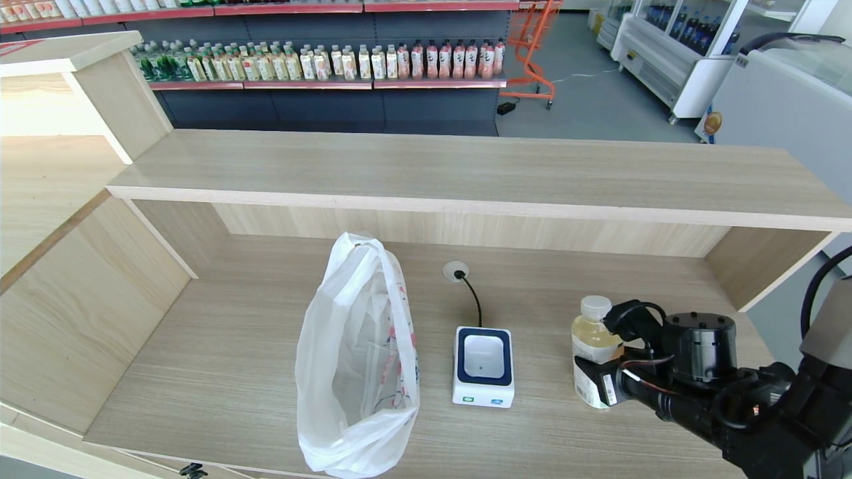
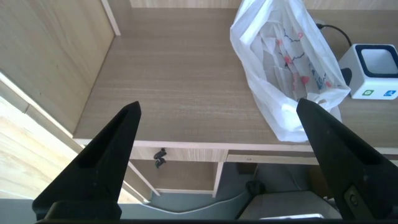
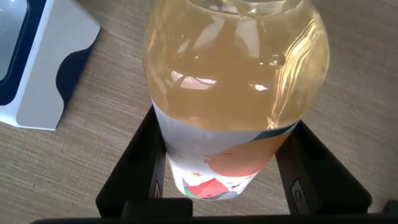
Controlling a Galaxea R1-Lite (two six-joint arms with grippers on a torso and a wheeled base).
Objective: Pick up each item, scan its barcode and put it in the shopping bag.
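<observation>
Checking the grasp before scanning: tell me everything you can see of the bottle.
The bottle is clear plastic, holding pale amber drink, with a white cap and a white label printed orange and red round its lower half. It is upright on the counter, right of the scanner, the right gripper shut on its labelled part.

Head cam looks down on counter (image 1: pixel 233 372); L wrist shares bag (image 1: pixel 359 359), scanner (image 1: pixel 484 366); R close on bottle (image 3: pixel 230 93).

Light: we see bright, even illumination from overhead.
Shadows: faint and soft on the tabletop (image 1: pixel 233 346) by the bag (image 1: pixel 359 359).
Glare: we note highlights on the bottle (image 3: pixel 236 68).
</observation>
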